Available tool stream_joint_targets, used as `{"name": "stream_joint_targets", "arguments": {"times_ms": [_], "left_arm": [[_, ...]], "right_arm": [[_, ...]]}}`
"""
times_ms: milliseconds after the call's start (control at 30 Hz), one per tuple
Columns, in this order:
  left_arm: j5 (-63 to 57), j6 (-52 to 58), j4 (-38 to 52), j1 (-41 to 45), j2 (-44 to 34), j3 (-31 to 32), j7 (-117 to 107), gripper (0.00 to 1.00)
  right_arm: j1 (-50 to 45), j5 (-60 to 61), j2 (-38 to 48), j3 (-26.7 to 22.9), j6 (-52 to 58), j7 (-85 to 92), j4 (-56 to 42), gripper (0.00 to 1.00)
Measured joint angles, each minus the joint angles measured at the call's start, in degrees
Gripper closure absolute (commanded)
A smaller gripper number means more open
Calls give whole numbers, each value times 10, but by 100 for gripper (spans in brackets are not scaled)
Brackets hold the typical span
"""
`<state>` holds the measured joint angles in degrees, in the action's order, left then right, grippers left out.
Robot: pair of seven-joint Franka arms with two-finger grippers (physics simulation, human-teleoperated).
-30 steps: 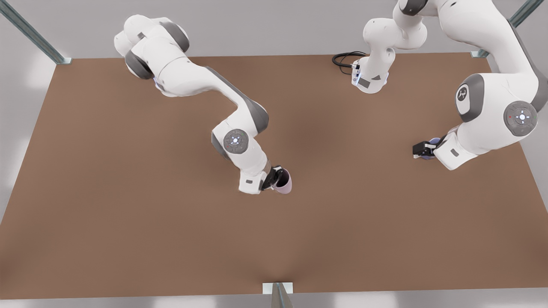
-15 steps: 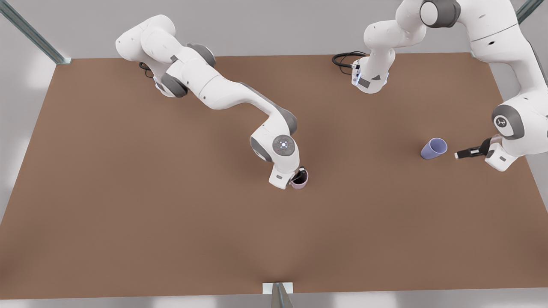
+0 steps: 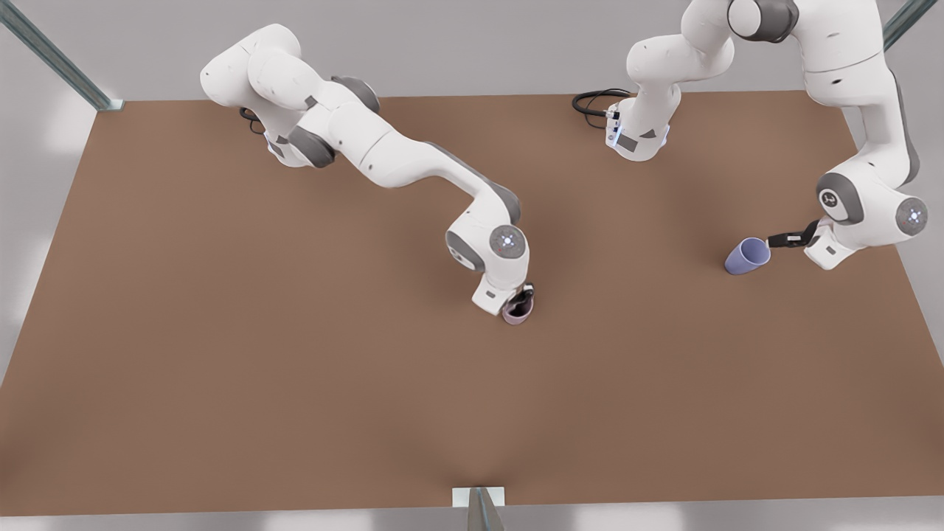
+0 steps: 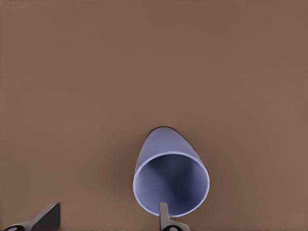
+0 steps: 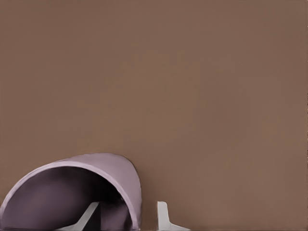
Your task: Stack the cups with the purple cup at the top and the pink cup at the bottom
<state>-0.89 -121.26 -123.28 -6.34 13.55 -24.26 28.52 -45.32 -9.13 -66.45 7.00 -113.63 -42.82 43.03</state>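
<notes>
Near the middle of the brown table (image 3: 221,332), the pink cup (image 3: 518,312) sits loose between the right gripper's fingers: the right wrist view shows one finger (image 5: 89,215) inside the cup (image 5: 72,192) and the other outside, parted around its wall. It rests on the table. Well apart, toward the front view's right, the purple cup (image 3: 747,256) stands upright on the table. The left gripper (image 3: 782,240) is just beside its rim, fingers spread apart, one fingertip (image 4: 164,216) over the purple cup's (image 4: 171,178) rim.
</notes>
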Motion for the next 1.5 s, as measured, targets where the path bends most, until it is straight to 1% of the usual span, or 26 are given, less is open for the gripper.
{"name": "stream_joint_targets", "arguments": {"times_ms": [100,267,400,467,500,533,600,633,667,700,733,767,833,867,900,967,1033,1200,1233,1267,1333,1367,1400,1500], "left_arm": [[1,-33,-23,0,2,-1,12,0],[5,-68,-29,0,9,-1,28,0],[15,-87,-30,-4,19,-1,37,0],[18,-93,-31,-7,24,-1,40,0],[20,-95,-33,-8,26,-1,42,0],[23,-98,-35,-8,28,-1,43,0],[27,-101,-36,-8,31,-1,46,0],[29,-102,-37,-8,32,-1,48,0],[32,-103,-38,-9,33,-1,49,0],[37,-104,-38,-9,35,-1,50,0],[44,-105,-39,-9,38,-1,51,0],[53,-106,-39,-9,40,-1,52,17],[73,-107,-39,-8,42,-1,52,18],[82,-108,-39,-8,43,-1,52,27],[90,-108,-39,-8,43,-1,52,32],[99,-108,-39,-8,43,-1,51,32],[105,-108,-39,-8,42,0,51,36],[110,-100,-41,2,37,4,49,36],[110,-99,-41,8,38,4,49,39],[110,-98,-41,12,38,4,49,45],[109,-97,-41,15,40,5,48,70],[107,-97,-41,16,40,5,46,76],[106,-97,-40,16,41,5,45,79],[104,-97,-38,16,40,7,44,79]], "right_arm": [[-2,-2,1,-2,-1,-17,0,0],[-2,7,11,-2,0,-34,0,0],[2,13,54,-1,21,-45,10,0],[56,15,135,1,54,-47,50,0],[102,15,194,1,69,-45,98,0],[158,15,269,3,79,-42,176,0],[279,29,442,3,80,-26,382,0],[346,47,513,2,77,-10,465,0],[411,61,556,0,81,14,507,0],[464,71,576,-2,90,37,521,0],[499,80,575,-4,100,59,513,0],[518,87,559,-5,117,80,480,0],[515,97,513,-5,161,117,397,0],[507,99,504,-5,171,134,381,0],[504,99,497,-5,176,149,373,0],[505,93,490,-12,178,174,368,0],[499,77,505,-13,195,186,364,0],[503,77,514,-16,218,210,368,0],[502,77,514,-15,220,214,365,0],[500,77,513,-14,222,218,363,0],[499,78,513,-13,226,226,362,0],[498,78,512,-13,227,230,362,0],[499,78,512,-13,229,233,362,0],[499,73,512,-11,231,246,362,0]]}}
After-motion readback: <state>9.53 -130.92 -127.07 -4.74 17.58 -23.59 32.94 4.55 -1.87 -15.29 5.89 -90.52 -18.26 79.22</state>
